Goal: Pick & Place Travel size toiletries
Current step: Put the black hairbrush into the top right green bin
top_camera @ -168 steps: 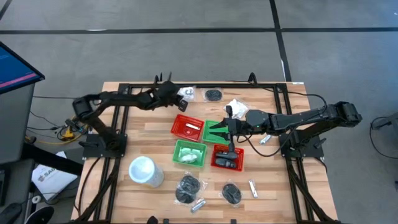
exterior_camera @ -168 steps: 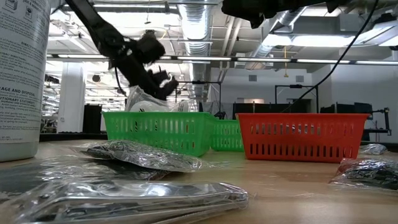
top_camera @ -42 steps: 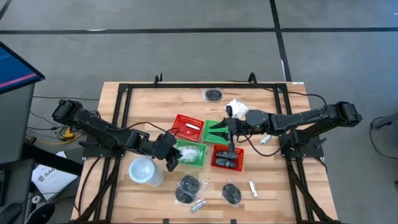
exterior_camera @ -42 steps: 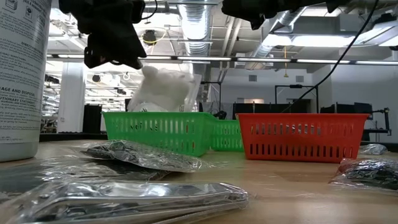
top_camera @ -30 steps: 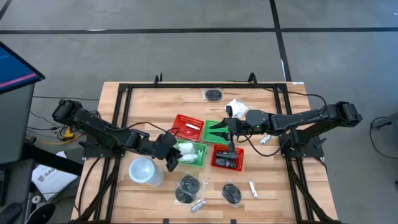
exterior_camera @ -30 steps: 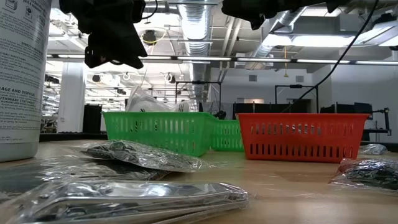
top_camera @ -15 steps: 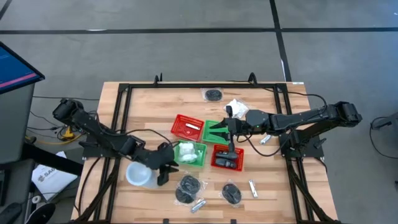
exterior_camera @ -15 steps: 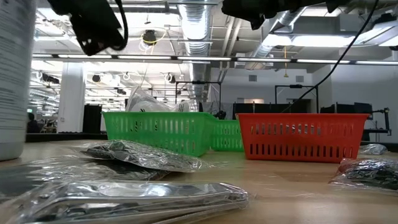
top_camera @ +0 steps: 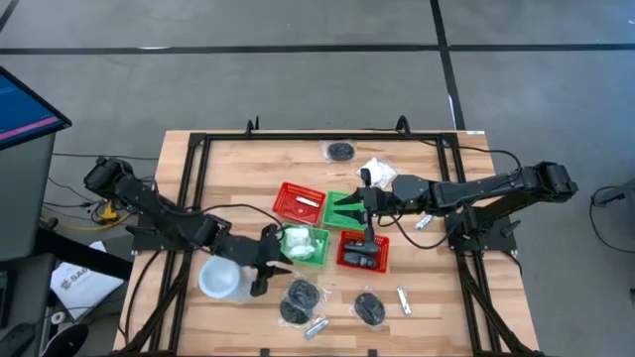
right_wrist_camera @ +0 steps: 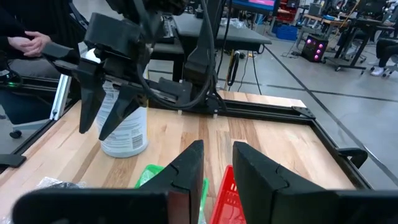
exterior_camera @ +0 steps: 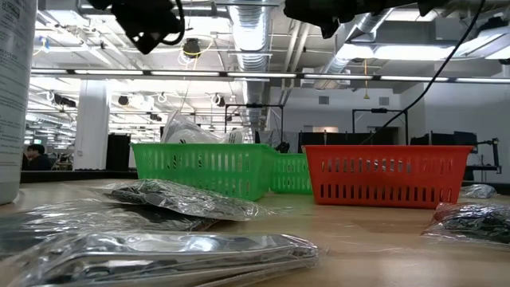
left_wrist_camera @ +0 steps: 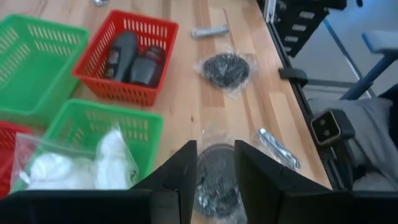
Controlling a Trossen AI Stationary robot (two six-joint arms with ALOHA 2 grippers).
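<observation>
Fingers (left_wrist_camera: 181, 167) of the left gripper (left_wrist_camera: 214, 149): parted, clasping nothing. Hangs low at centre-left in the high view (top_camera: 261, 282), just beside the large white cup (top_camera: 220, 279), and looks down at a slant on a black round bundle in clear wrap (left_wrist_camera: 216, 178), framed in the gap between the fingers at bottom centre of the left wrist view. Sits free on the bare wood, close to the near green basket (left_wrist_camera: 127, 127) that holds the white crinkly packets (left_wrist_camera: 74, 165).

Probably handles light and soft: gives under pressure, with a slick, crackly wrap that may slide or bunch. Best pinched across the dark middle, not by the loose clear edge. Lies flat; nearly round, so shows no real long axis and faces no one way. Wrap seems to reach a little farther toward the frame's top and bottom.

Near it to the right, a short silvery tube (left_wrist_camera: 277, 148), long axis slanting from upper left to lower right.

Right gripper (top_camera: 365, 212): waits over the baskets at centre of the high view, fingers slightly apart, empty.
</observation>
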